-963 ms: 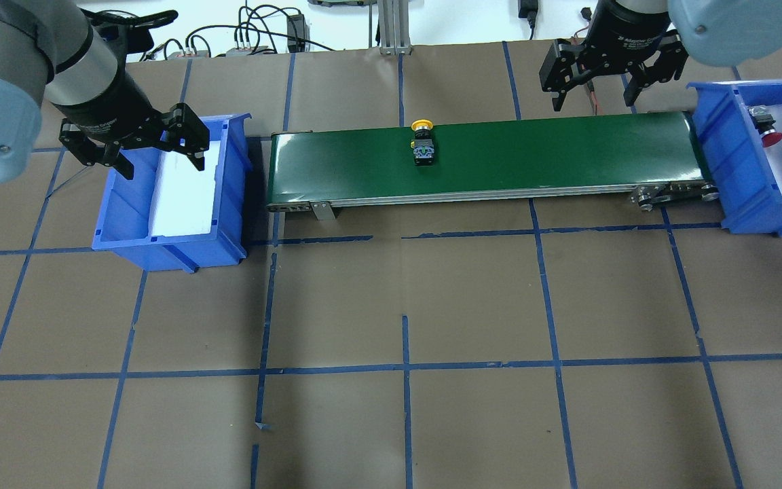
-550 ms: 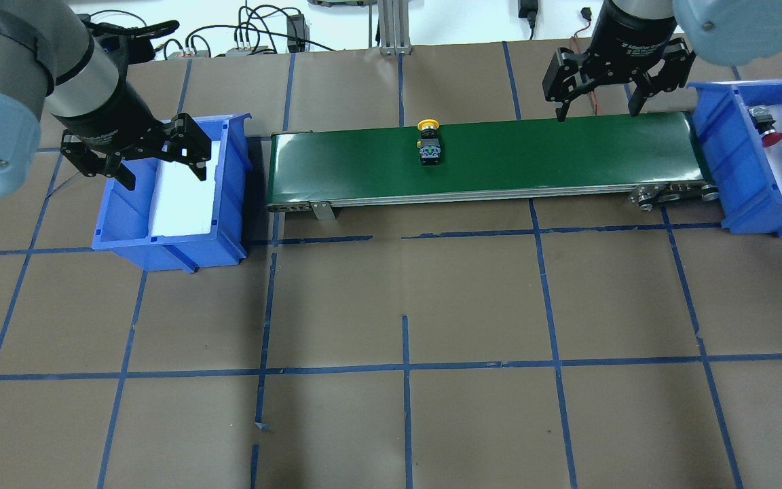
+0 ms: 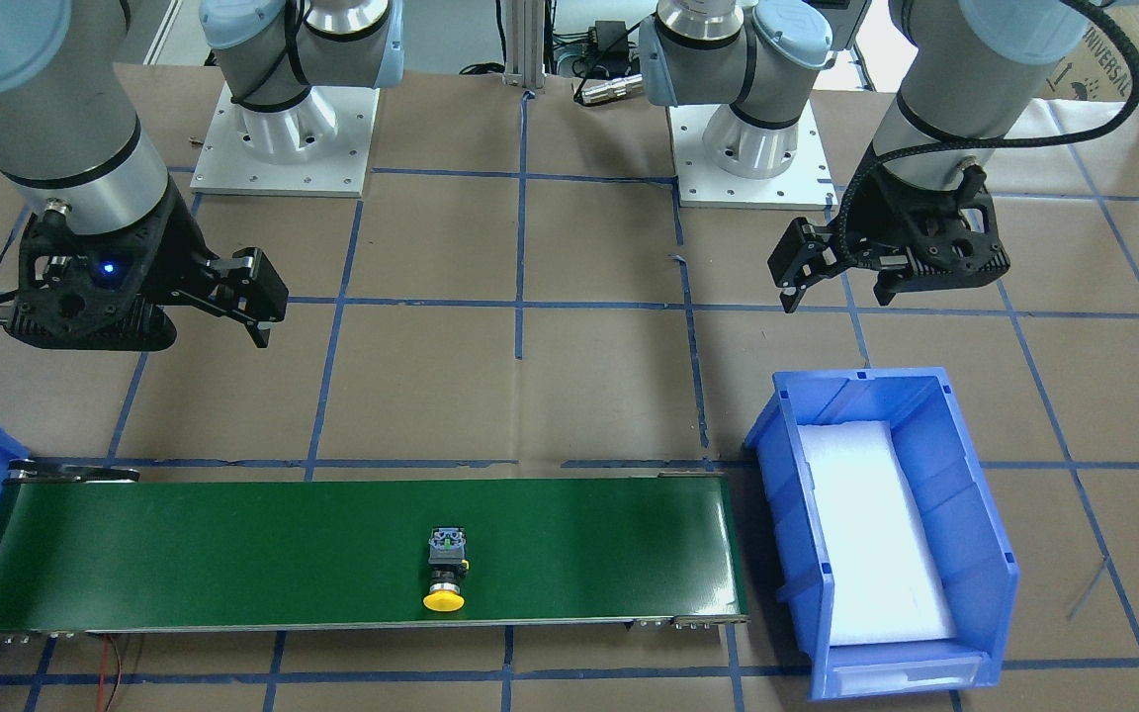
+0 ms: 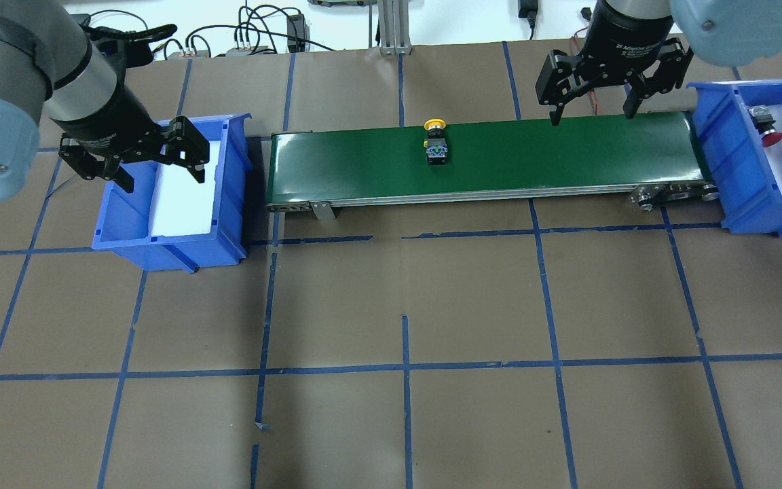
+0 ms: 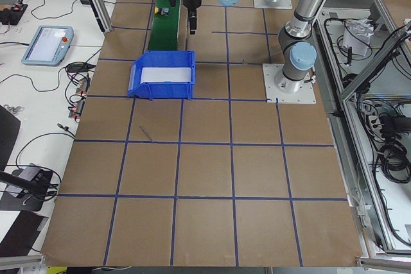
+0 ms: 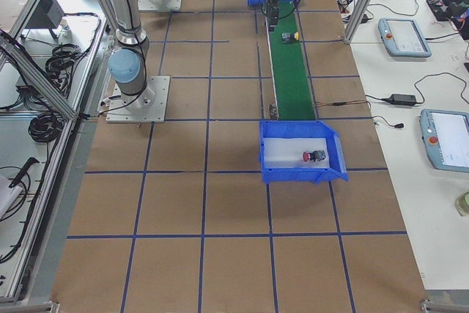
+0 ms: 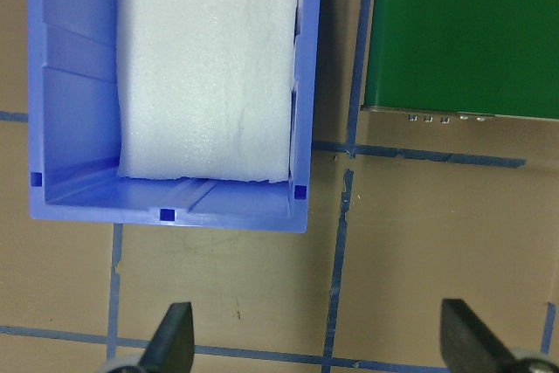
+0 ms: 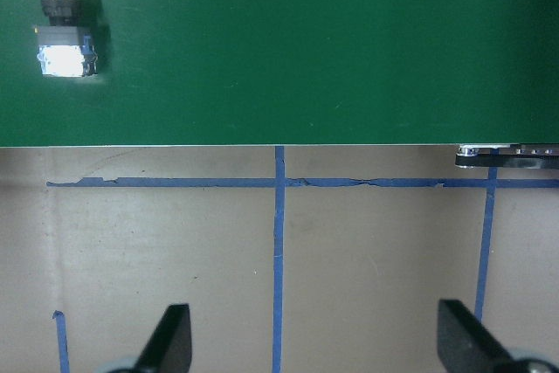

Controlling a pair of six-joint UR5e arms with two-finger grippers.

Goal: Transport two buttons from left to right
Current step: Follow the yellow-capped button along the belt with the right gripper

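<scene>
- Yellow button [image 4: 436,141] has ridden a little farther right along the green conveyor belt [image 4: 567,149]. It lies on its side near mid-belt, cap toward the far edge. The right gripper [image 4: 591,119] has barely moved.
- The red button [image 4: 768,129] lies on its side on white foam inside the right blue bin [image 4: 717,149], which stands at the belt's right end.
- The left blue bin [image 4: 228,204], off the belt's left end, holds a white foam pad [image 4: 184,197].
- The left gripper [image 4: 163,182] points down with its fingers spread wide and nothing between them. It hangs above the worktop [image 4: 472,305] at that bin's robot-side end.
- The right gripper is likewise wide open and empty. It points down over the worktop just on the robot's side of the belt, toward the belt's right end.
- Both bins are moulded plastic with ribbed walls, and the belt is smooth and somewhat glossy.
- The worktop is covered in brown paper gridded with blue tape.
- The yellow button has a mushroom cap, a black collar and a pale block.
</scene>
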